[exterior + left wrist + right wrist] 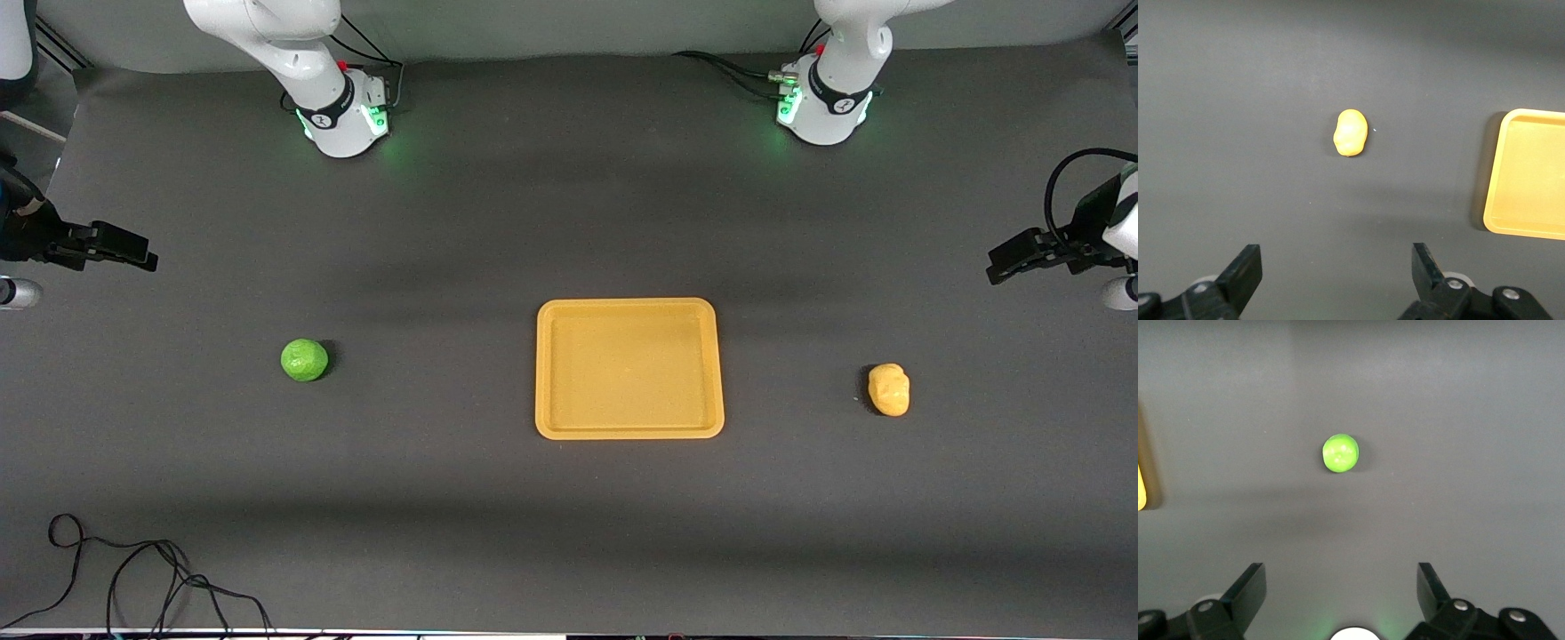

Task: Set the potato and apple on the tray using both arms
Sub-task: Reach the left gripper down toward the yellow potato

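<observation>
The yellow-orange tray [542,373] lies flat mid-table; it also shows in the left wrist view [1531,230], and a sliver of it shows in the right wrist view [1141,493]. The green apple [304,360] sits on the mat toward the right arm's end and shows in the right wrist view [1340,453]. The yellow-orange potato [889,389] sits toward the left arm's end and shows in the left wrist view [1351,133]. My left gripper [1000,267] hangs high at that end, open and empty [1337,267]. My right gripper [142,258] hangs high at its end, open and empty [1341,587].
A black cable [133,569] loops on the mat near the front edge at the right arm's end. The two green-lit bases [347,120] [818,111] stand along the back edge. Bare dark mat surrounds the tray.
</observation>
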Tool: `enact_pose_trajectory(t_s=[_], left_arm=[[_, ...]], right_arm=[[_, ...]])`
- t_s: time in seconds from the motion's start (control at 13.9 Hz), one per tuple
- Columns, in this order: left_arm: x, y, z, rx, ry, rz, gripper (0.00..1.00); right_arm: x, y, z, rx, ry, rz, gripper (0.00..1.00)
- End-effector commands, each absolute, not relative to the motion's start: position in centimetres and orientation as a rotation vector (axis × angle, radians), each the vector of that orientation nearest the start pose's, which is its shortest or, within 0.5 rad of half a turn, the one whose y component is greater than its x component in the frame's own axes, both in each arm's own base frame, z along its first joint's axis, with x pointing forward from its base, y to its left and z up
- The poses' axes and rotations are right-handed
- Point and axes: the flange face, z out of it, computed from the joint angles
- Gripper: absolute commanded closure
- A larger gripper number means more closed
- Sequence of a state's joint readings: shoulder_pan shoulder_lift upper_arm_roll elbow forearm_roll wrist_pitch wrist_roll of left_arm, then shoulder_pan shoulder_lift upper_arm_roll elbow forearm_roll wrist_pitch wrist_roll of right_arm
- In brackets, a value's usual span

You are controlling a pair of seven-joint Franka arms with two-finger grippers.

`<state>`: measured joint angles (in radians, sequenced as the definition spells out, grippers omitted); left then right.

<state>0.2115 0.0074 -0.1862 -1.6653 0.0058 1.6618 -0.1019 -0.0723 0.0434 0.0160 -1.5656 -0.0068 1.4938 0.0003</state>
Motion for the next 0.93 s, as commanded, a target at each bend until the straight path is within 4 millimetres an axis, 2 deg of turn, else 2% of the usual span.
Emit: enact_pose_trajectory(t_s=[0.0,0.14,0.36,0.57,0.86], left_arm=[[57.7,3.2,58.3,-3.178,-0.245,0.005,0.0],[58.7,3.6,57.3,-3.166,-0.244,-0.042,0.0],[61.1,3.7,53.6,-3.151,-0.226,-0.052,0.0],[64.0,4.2,47.6,-3.094,-0.157,-0.024,0.0],[66.4,3.8,38.9,-3.103,-0.085,0.059,0.0]], right_arm=[[55.2,-3.2,59.5,-3.147,0.121,0.145,0.0],[55.3,-3.1,59.5,-3.145,0.118,0.145,0.0],[55.4,-3.2,59.5,-3.145,0.123,0.148,0.0],[55.6,-3.3,59.8,-3.147,0.121,0.14,0.0],[55.9,-3.6,59.4,-3.145,0.118,0.145,0.0]])
